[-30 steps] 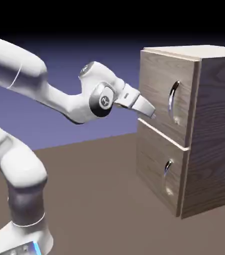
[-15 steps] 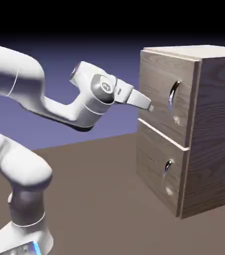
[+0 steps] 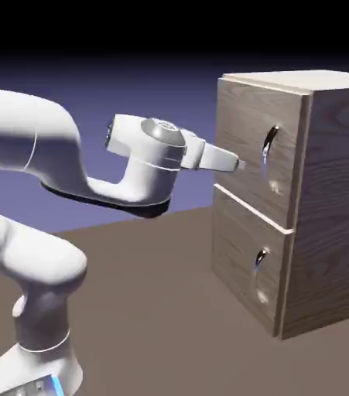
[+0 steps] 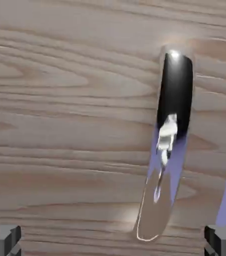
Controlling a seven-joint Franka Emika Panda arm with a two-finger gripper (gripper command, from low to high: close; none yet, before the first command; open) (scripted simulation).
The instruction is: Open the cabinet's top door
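The light-brown wood-grain cabinet [image 3: 324, 201] stands at the exterior view's right. Its top door [image 3: 247, 147] is flush and carries a curved silver bar handle [image 3: 269, 148]. My gripper [image 3: 240, 164] points horizontally at the door, its tips a short way left of the handle and not touching it. In the hand view the top door [image 4: 69, 115] fills the frame and the shiny handle [image 4: 168, 150] runs top to bottom right of centre. My fingertips [image 4: 2, 240] sit wide apart at the bottom corners, open, with nothing between them.
Below the top door is a shorter lower panel [image 3: 243, 259] with a small metal handle [image 3: 261, 260]. The brown table [image 3: 154, 309] spreads in front of the cabinet. My white arm [image 3: 46, 201] rises from the lower left.
The wrist has lifted and levelled out, so the hand now points straight at the door. The gripper tips have moved up and slightly right, closer to the handle. The door has not moved.
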